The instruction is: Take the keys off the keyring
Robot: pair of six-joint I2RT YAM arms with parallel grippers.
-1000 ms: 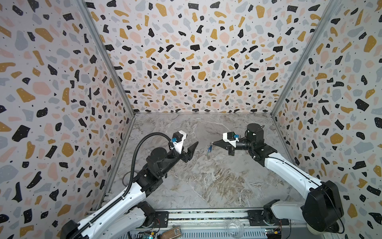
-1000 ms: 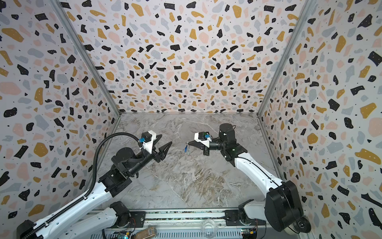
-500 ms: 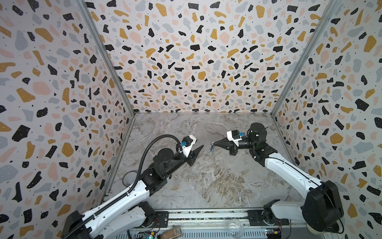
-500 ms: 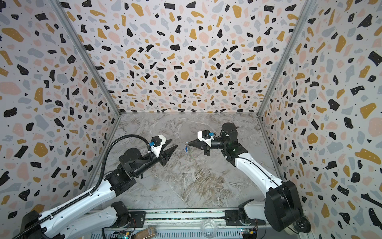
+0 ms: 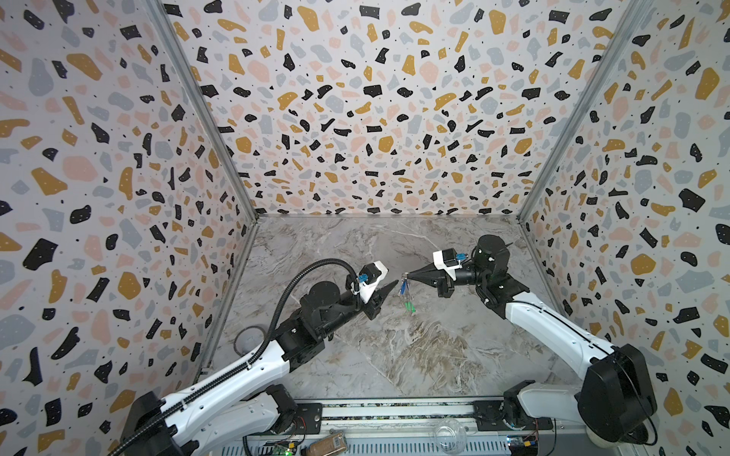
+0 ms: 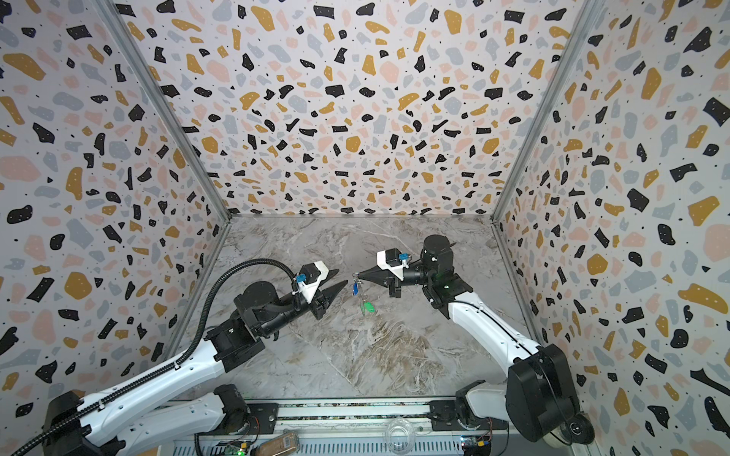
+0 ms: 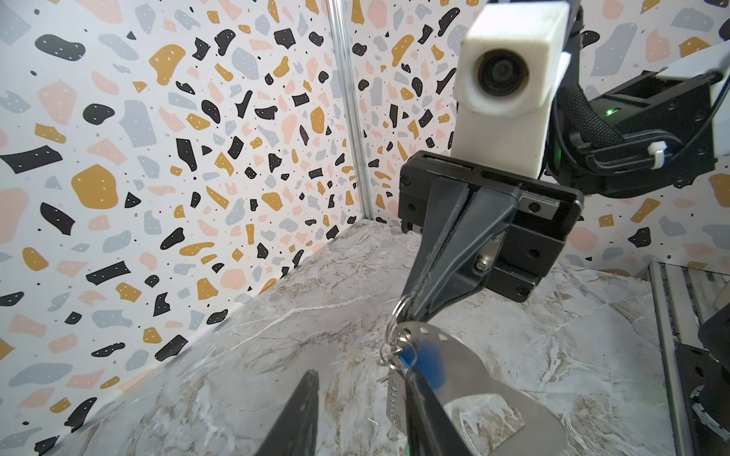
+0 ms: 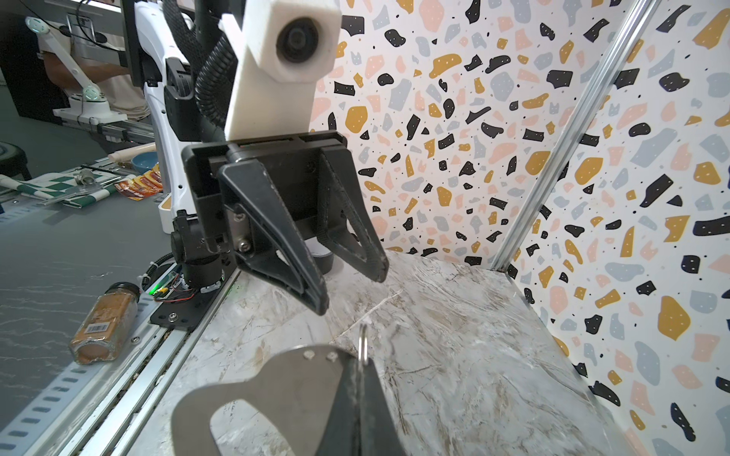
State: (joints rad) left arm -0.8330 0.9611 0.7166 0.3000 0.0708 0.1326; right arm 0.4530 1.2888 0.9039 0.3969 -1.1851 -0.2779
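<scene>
3 terrazzo-print walls (image 5: 355, 98) are boxing in a marble-look floor (image 5: 414, 355)

Aluminium corner strips (image 5: 205, 110) are running down where the walls are meeting, and soft, even light is falling with hardly any shadow. Along the open front a metal rail (image 5: 395, 410) is lying, with a brown spice jar (image 8: 104, 323) and a clear glass bowl (image 5: 448, 434) resting by it; beyond it, in the right wrist view, a grey surface (image 8: 59, 256) is stretching away

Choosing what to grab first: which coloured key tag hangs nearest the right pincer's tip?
The blue oblong plastic tag, just under the right pincer; the green oblong plastic tag dangles lower, farther away.
</scene>
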